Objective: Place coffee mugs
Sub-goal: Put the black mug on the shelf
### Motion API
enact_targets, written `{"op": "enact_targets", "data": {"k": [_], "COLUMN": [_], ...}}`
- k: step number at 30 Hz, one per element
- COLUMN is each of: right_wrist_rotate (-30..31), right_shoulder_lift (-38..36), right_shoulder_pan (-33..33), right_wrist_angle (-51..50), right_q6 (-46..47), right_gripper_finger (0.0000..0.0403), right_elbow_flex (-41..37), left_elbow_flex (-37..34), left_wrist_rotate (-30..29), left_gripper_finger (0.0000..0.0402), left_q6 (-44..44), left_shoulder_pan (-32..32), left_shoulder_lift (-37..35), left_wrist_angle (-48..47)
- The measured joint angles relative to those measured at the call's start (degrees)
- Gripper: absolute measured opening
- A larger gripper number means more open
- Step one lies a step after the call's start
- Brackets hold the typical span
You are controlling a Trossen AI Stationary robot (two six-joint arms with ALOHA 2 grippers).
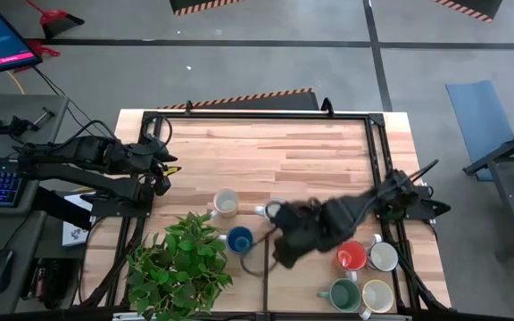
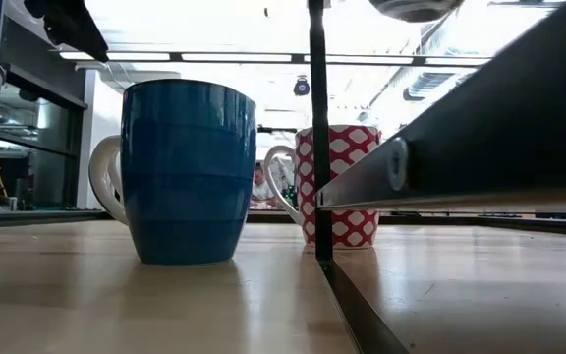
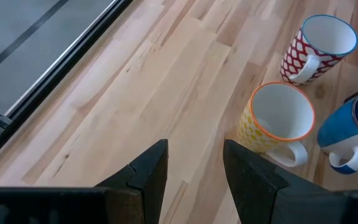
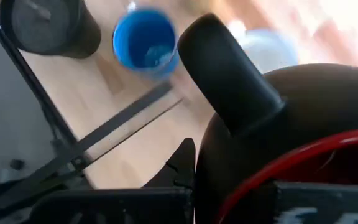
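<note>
Glossy black round mug (image 4: 291, 143) in right end effector (image 1: 286, 245)

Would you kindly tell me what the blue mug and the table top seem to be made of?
The blue mug looks like glazed ceramic: smooth and shiny, with soft highlights and a white handle. The table top looks like pale wood planks, showing grain and seams, with a light sheen, possibly varnish.

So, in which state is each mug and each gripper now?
Blue mug: upright on table.
Yellow mug: upright, empty.
Red-patterned mug: upright, empty.
Orange mug, white mug, green mug, cream mug: upright, at right.
Dark mug: held by right gripper.
Left gripper: open, empty.
Right gripper: shut on dark mug.
</note>
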Motion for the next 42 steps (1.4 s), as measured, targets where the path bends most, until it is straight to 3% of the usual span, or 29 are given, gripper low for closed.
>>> {"op": "enact_targets", "data": {"k": [7,15,42], "right_wrist_rotate": [-1.2,-2.5,-9.9], "right_shoulder_lift": [6.0,9.9,17.8], "right_shoulder_pan": [4.9,3.6,-1.3], "right_wrist_angle": [0.0,0.0,7.2], "right_q6": [16.4,23.8,25.9], "right_gripper_finger": [0.0004,0.0004,0.0004], "right_elbow_flex": [0.0,0.0,0.0], "left_elbow_flex": [0.0,0.0,0.0], "left_wrist_rotate": [0.0,0.1,0.3], "left_gripper_finger": [0.0145,0.0145,0.0145], "left_q6": [0.0,-0.1,-0.1], "left_shoulder_pan": [0.0,0.0,0.0], "left_shoulder_lift": [0.0,0.0,0.0], "left_wrist_angle": [0.0,0.0,0.0]}}
